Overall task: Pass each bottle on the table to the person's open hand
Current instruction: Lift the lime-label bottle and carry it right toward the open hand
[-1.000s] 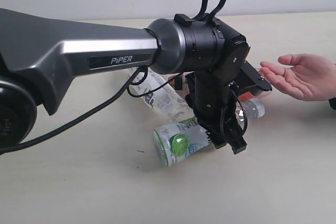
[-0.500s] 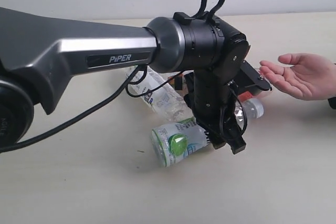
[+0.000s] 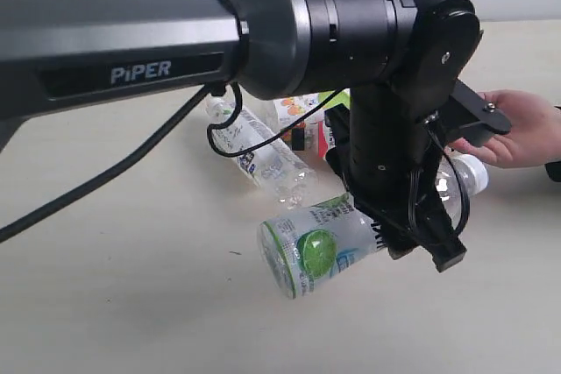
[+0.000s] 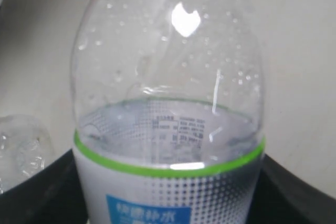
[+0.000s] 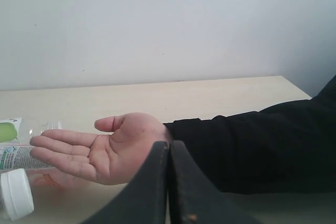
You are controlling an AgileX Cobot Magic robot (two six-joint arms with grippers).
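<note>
Exterior view only: the left arm point(image 3: 175, 41) reaches across from the left. Behind it, a slim white-label bottle point(image 3: 263, 153) and a fruit-print bottle point(image 3: 296, 114) lie on the table point(image 3: 131, 304).
Left wrist view only: droplets inside the clear shoulder of the green-apple bottle point(image 4: 168, 129), seen close up, with dark fingers point(image 4: 50, 195) on either side of its label.
Right wrist view only: the person's open hand point(image 5: 100, 150), palm up at the far right, partly hidden in the exterior view; also a black sleeve point(image 5: 252, 145).
Left arm pose: wrist bent downward, near the hand.
Left gripper point(image 3: 405, 234): clamped around the green-apple bottle, base pointing near-left, apparently off the table.
Right gripper point(image 5: 168, 149): fingers pressed together, empty.
</note>
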